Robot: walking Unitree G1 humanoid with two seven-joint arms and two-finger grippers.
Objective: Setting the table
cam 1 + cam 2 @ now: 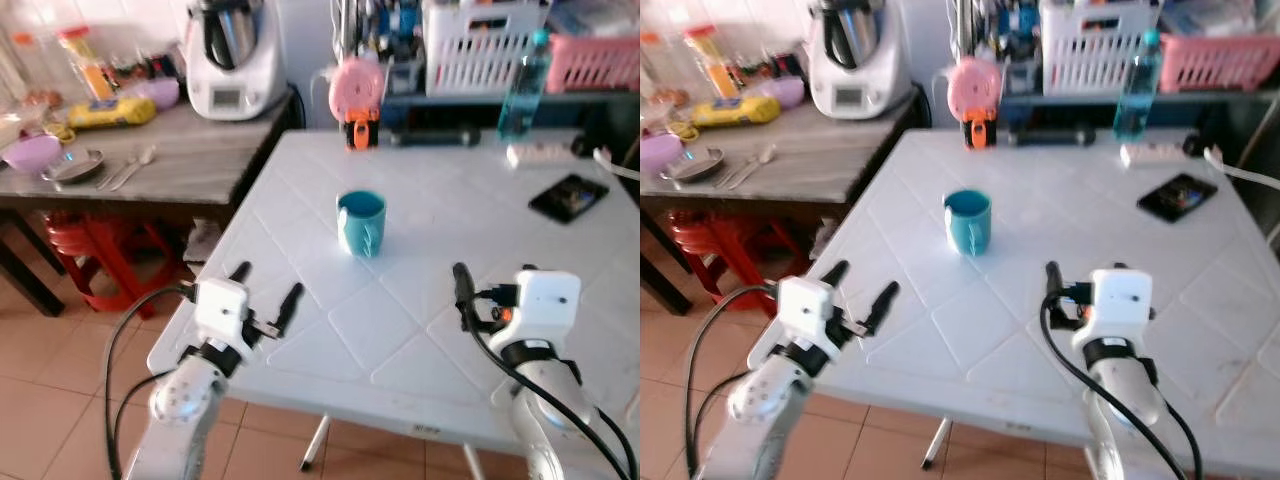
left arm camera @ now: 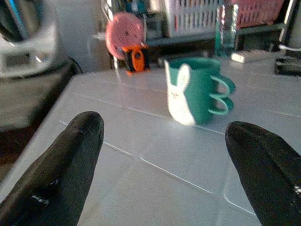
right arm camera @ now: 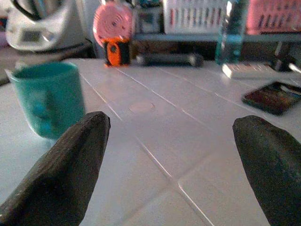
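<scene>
A teal mug [image 1: 361, 222] with a white rabbit on its side [image 2: 197, 89] stands upright on the white table [image 1: 420, 340], a little left of the middle. My left gripper [image 1: 266, 283] hovers over the table's near-left corner, open and holding nothing, with the mug ahead of it and slightly to its right. My right gripper [image 3: 174, 123] hangs over the near-right part of the table, also open with nothing in it. One of its fingers [image 1: 461, 285] points toward the far side, and the mug [image 3: 47, 101] lies ahead and to its left.
At the table's far side are a black phone [image 1: 568, 197], a power strip [image 1: 540, 152], a blue bottle [image 1: 522, 88] and a pink round gadget [image 1: 357, 88]. To the left, a grey side table [image 1: 190, 165] carries a kitchen machine [image 1: 232, 55], bowls and spoons [image 1: 130, 168]. Red stools [image 1: 95, 250] stand beneath it.
</scene>
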